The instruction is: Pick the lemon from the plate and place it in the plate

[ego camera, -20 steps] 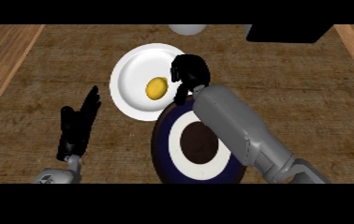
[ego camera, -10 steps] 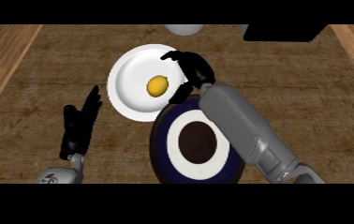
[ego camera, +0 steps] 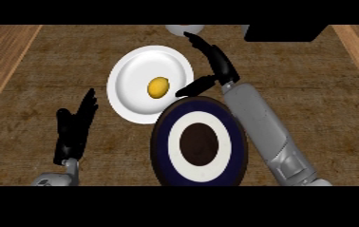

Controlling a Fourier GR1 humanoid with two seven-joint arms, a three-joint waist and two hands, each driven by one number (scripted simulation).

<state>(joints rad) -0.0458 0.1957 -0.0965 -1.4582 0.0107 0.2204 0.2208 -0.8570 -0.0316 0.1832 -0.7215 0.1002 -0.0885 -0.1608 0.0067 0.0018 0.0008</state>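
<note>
Dim, even light, white plate (ego camera: pixel 133 71) brightest

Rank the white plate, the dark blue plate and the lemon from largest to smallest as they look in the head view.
1. The dark blue plate looks largest, but it lies nearer the camera, so its lead over the other plate is unsure.
2. The white plate.
3. The lemon, clearly the smallest.

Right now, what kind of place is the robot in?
Most likely a kitchen. There is a wood-grain counter, a white plate with a lemon on it, and a dark blue plate with a white ring right next to it.
</note>
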